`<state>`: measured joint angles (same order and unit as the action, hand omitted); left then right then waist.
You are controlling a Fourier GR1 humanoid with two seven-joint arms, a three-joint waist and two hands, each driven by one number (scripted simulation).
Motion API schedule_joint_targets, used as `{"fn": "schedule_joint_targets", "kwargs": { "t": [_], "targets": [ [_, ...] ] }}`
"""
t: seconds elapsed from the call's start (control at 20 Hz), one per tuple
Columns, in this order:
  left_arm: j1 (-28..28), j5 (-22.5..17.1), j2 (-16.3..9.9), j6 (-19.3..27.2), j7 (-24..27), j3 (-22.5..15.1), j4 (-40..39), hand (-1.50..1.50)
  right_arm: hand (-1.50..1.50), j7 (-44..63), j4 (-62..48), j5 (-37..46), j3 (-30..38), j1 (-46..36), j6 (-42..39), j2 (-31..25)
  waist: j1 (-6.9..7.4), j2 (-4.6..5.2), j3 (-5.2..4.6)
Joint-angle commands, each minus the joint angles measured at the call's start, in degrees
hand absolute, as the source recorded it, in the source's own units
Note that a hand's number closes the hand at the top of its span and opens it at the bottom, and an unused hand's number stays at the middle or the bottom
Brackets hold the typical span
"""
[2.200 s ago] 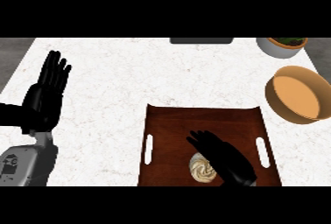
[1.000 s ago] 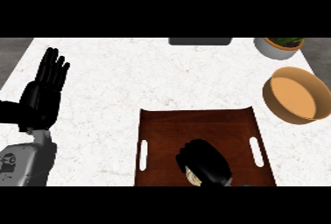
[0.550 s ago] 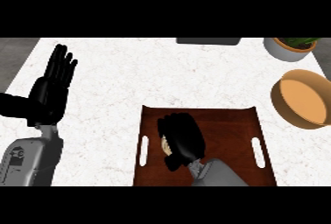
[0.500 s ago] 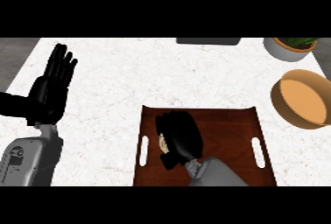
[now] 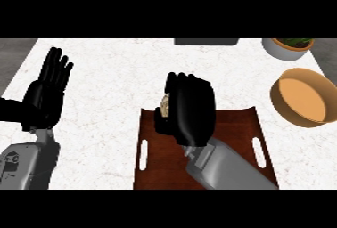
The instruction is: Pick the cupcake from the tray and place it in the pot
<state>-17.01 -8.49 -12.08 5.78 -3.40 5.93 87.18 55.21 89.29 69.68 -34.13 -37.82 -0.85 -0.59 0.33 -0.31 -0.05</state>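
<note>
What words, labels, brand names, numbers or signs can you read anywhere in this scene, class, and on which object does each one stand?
None can be read.
The tray, the pot, the cupcake held in the right hand, and the counter carry no writing.
The small dark marks on the left forearm are too blurred to read.

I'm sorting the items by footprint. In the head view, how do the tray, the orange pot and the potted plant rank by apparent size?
1. Tray, largest, though partly hidden by the right arm.
2. Pot.
3. Potted plant, smallest; it is cut off by the frame's top and lies farther away, so its true size is unsure.
</note>
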Motion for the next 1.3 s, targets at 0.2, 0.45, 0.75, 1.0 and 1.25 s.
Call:
{"fn": "schedule_joint_targets", "kwargs": {
  "t": [0.2, 0.45, 0.75, 1.0, 1.25],
  "targets": [
    [1.9, -0.5, -0.7, -0.4, -1.1, 0.7, 2.7, 0.00, 1.50, 3.9, 12.6, 7.6, 10.4, -0.6, -1.2, -8.5, -1.00, -0.06, 0.08],
    [0.7, -0.4, -0.7, 0.0, -1.9, 1.1, 2.2, 0.00, 1.50, 0.9, 22.1, 2.2, 20.2, 3.2, -8.6, -16.0, -1.17, 0.01, 0.07],
    [-3.1, 1.8, 0.8, 2.4, -2.8, -0.2, 1.0, 0.00, 1.50, -7.1, 21.1, -6.7, 31.5, 10.4, -8.2, -21.9, -0.88, 0.28, 0.08],
    [2.6, 2.1, 1.4, 0.3, 2.4, -0.3, 0.5, 0.00, 1.50, -19.5, 16.9, -13.6, 43.0, 19.6, 0.0, -27.5, -0.86, 0.34, 0.10],
    [2.2, -0.1, -0.6, -2.8, 4.6, 2.6, -2.6, 0.00, 1.50, -32.2, 6.4, -20.6, 51.7, 20.1, 2.9, -31.9, -0.58, 0.45, 0.07]
  ]
}}
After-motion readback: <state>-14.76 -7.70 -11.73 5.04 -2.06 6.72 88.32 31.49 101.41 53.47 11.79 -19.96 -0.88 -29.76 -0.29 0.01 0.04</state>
